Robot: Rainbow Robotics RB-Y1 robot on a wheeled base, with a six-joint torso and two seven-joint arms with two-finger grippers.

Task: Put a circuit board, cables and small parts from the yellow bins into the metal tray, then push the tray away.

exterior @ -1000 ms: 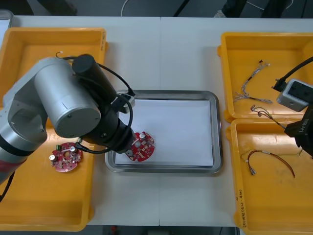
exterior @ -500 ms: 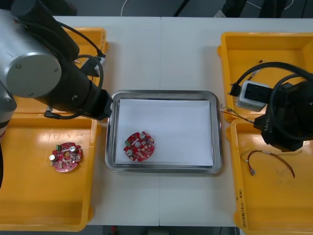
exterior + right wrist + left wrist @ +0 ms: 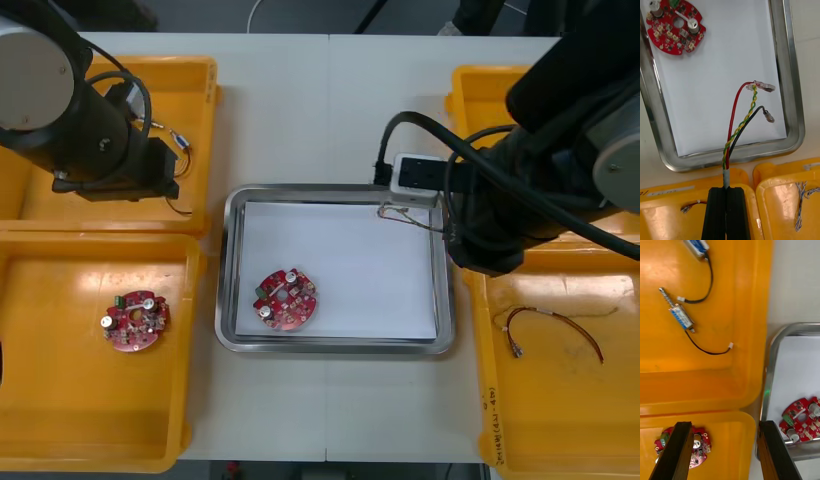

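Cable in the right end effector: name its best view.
Right wrist view: the cable rises from the shut right end effector, wires and connectors clear over the metal tray. The front view catches its tips beside the arm; left wrist view faces left bins.

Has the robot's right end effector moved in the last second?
Yes. In the front view the right end effector, shut on a cable, has swung from over the right yellow bins leftward to the far right corner of the metal tray.

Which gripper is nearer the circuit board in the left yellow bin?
Left, nearer the circuit board. The left gripper, open, is over the adjoining far bin; the right gripper, shut on a cable, is at the metal tray's far right corner.
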